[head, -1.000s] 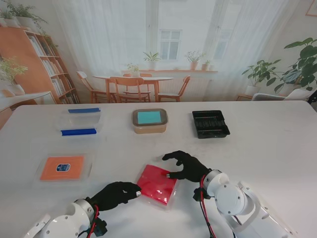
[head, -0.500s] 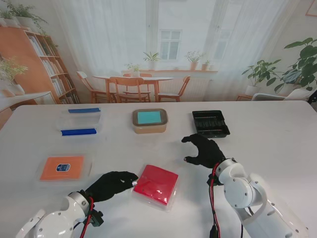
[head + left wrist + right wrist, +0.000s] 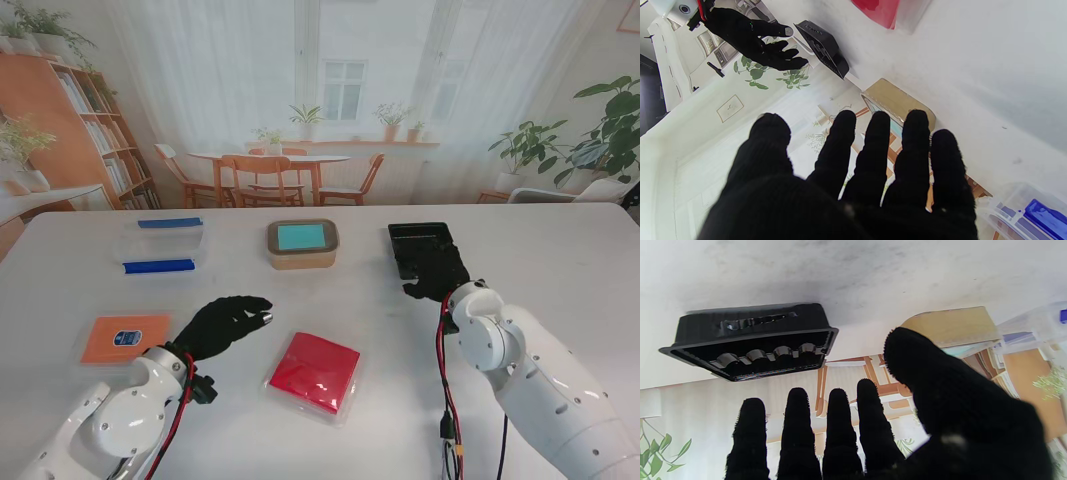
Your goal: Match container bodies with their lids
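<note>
1. On the white worktop [image 3: 560, 270] only the tan box looks paired, so most of the job is left.
2. Both robot hands are open and hold nothing: the right robot hand [image 3: 432, 270] hovers at the near edge of the black tray [image 3: 420, 240], and the left robot hand [image 3: 222, 325] is apart from everything.
3. Between the arms, nearer to me, lies the red lid [image 3: 315, 372], with the orange lid [image 3: 125, 338] far left.

Stand view: right hand [image 3: 437, 270] overlaps the near edge of the black tray [image 3: 420, 243], hiding whether they touch. Left wrist view: red lid [image 3: 880, 11] and blue-clipped box [image 3: 1030, 213] are cut by the frame edges; fingers [image 3: 873, 150] partly mask the tan box [image 3: 897, 100]. The orange lid's label [image 3: 127, 337] is too small to read.
</note>
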{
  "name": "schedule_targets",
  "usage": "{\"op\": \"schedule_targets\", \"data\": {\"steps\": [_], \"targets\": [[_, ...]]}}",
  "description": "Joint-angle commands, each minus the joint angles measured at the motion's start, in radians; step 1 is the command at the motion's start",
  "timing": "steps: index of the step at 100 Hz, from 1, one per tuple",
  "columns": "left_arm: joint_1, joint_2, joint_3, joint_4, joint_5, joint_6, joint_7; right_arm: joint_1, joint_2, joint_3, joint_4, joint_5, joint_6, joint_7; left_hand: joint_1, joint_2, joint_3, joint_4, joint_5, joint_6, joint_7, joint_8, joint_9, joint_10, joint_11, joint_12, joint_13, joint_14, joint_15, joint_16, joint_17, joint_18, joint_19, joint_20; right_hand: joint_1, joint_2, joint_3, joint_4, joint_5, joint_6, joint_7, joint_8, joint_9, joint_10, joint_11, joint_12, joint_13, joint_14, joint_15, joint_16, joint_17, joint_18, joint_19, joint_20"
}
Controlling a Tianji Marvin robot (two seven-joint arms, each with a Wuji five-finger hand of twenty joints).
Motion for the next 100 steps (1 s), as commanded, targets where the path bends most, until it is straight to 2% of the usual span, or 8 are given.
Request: {"op": "schedule_targets", "data": {"steps": [1, 24, 37, 58, 71, 100], "targets": [[-0.018, -0.011, 0.007, 0.017, 0.009, 0.012, 0.017, 0.035, 0.002, -0.004, 0.026, -0.005, 0.012, 0.014, 0.027, 0.008, -0.015, 0.010, -0.017, -0.027, -0.014, 0.004, -0.033, -0.040, -0.012, -0.005, -0.038, -0.030, -0.031, -0.015, -0.030, -0.041, -0.044, -0.021, 0.023, -0.040, 0.027, -0.026, -0.002, 0.019, 0.022, -0.008, -0.003, 0.013, 0.027, 0.009, -0.028, -0.017, 0.023, 0.011, -0.022, -0.030, -0.035, -0.004], [-0.081, -0.019, 0.037, 0.064, 0.015, 0.033, 0.048, 0.154, 0.002, -0.096, 0.178, -0.012, 0.024, -0.001, 0.032, 0.003, -0.014, 0.011, -0.029, -0.031, -0.017, 0.004, -0.074, -0.054, -0.017, -0.008, -0.082, -0.052, -0.064, -0.019, -0.074, -0.068, -0.101, -0.045, 0.009, -0.057, 0.036, -0.029, 0.030, 0.041, 0.074, 0.017, 0.048, 0.048, 0.062, 0.027, 0.024, -0.004, 0.091, 0.031, -0.011, -0.048, -0.021, 0.020], [-0.099, -0.021, 0.047, 0.078, 0.013, 0.038, 0.053, 0.206, -0.001, -0.145, 0.250, -0.003, 0.022, -0.017, 0.031, 0.003, -0.014, 0.011, -0.029, -0.032, -0.015, 0.005, -0.075, -0.055, -0.017, -0.009, -0.082, -0.054, -0.067, -0.017, -0.075, -0.069, -0.105, -0.046, 0.005, -0.065, 0.047, -0.031, 0.048, 0.054, 0.114, 0.043, 0.079, 0.075, 0.094, 0.046, 0.072, 0.014, 0.171, 0.059, 0.018, -0.071, 0.079, 0.053], [-0.110, -0.022, 0.054, 0.086, 0.010, 0.048, 0.054, 0.255, -0.009, -0.207, 0.338, 0.016, 0.014, -0.055, 0.032, 0.001, -0.013, 0.011, -0.028, -0.029, -0.014, 0.006, -0.073, -0.053, -0.016, -0.010, -0.081, -0.054, -0.068, -0.015, -0.075, -0.069, -0.107, -0.044, 0.011, -0.074, 0.066, -0.034, 0.081, 0.073, 0.190, 0.092, 0.131, 0.121, 0.165, 0.088, 0.132, 0.047, 0.305, 0.108, 0.063, -0.094, 0.196, 0.044], [-0.110, -0.023, 0.054, 0.084, 0.009, 0.052, 0.055, 0.286, -0.015, -0.245, 0.388, 0.032, 0.004, -0.072, 0.032, 0.001, -0.014, 0.011, -0.027, -0.029, -0.014, 0.006, -0.071, -0.054, -0.016, -0.010, -0.080, -0.053, -0.068, -0.014, -0.075, -0.069, -0.107, -0.043, 0.014, -0.073, 0.077, -0.036, 0.111, 0.072, 0.233, 0.117, 0.179, 0.136, 0.198, 0.109, 0.176, 0.052, 0.355, 0.123, 0.099, -0.095, 0.241, 0.040], [-0.096, -0.023, 0.042, 0.075, 0.018, 0.056, 0.062, 0.368, -0.035, -0.355, 0.510, 0.077, -0.021, -0.114, 0.032, 0.001, -0.013, 0.011, -0.024, -0.029, -0.013, 0.006, -0.069, -0.052, -0.017, -0.012, -0.080, -0.053, -0.070, -0.014, -0.074, -0.069, -0.108, -0.042, 0.061, -0.071, 0.107, -0.044, 0.242, 0.054, 0.303, 0.141, 0.358, 0.159, 0.234, 0.134, 0.337, 0.078, 0.440, 0.145, 0.220, -0.052, 0.381, 0.064]]}}
